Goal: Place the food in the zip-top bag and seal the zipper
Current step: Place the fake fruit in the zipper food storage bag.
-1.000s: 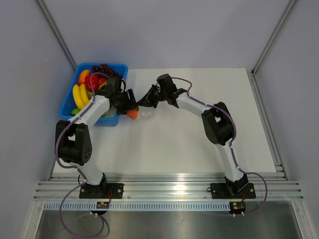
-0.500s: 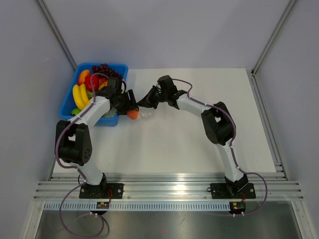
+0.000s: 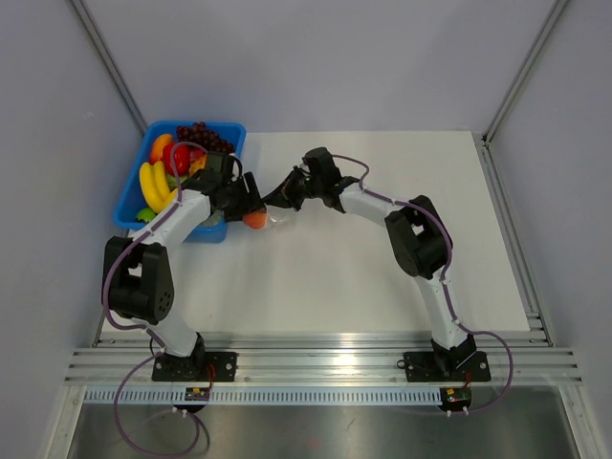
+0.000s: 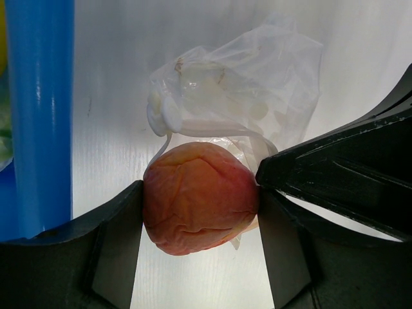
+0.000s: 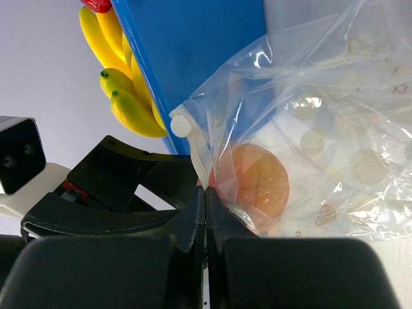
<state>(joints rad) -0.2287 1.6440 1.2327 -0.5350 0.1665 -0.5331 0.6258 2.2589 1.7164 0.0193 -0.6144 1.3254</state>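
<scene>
My left gripper (image 4: 199,199) is shut on the orange-red peach (image 4: 199,196), which also shows in the top view (image 3: 253,219) and through the plastic in the right wrist view (image 5: 261,180). The clear zip-top bag (image 4: 244,90) hangs crumpled above the white table just beyond the peach, its mouth toward it. My right gripper (image 5: 205,196) is shut on the bag's mouth edge (image 5: 207,161), beside the white zipper slider (image 5: 181,125). In the top view the right gripper (image 3: 285,194) sits just right of the left gripper (image 3: 251,203), with the bag (image 3: 279,220) below them.
A blue bin (image 3: 134,201) with yellow bananas (image 3: 151,184), dark grapes (image 3: 203,132) and red and orange fruit stands at the table's back left, right beside the left gripper. Its blue wall (image 4: 38,116) fills the left of the left wrist view. Grey walls enclose the table.
Both grippers have hardly moved. The left arm's base joint has turned slightly; the peach stays held at the bag's mouth.
</scene>
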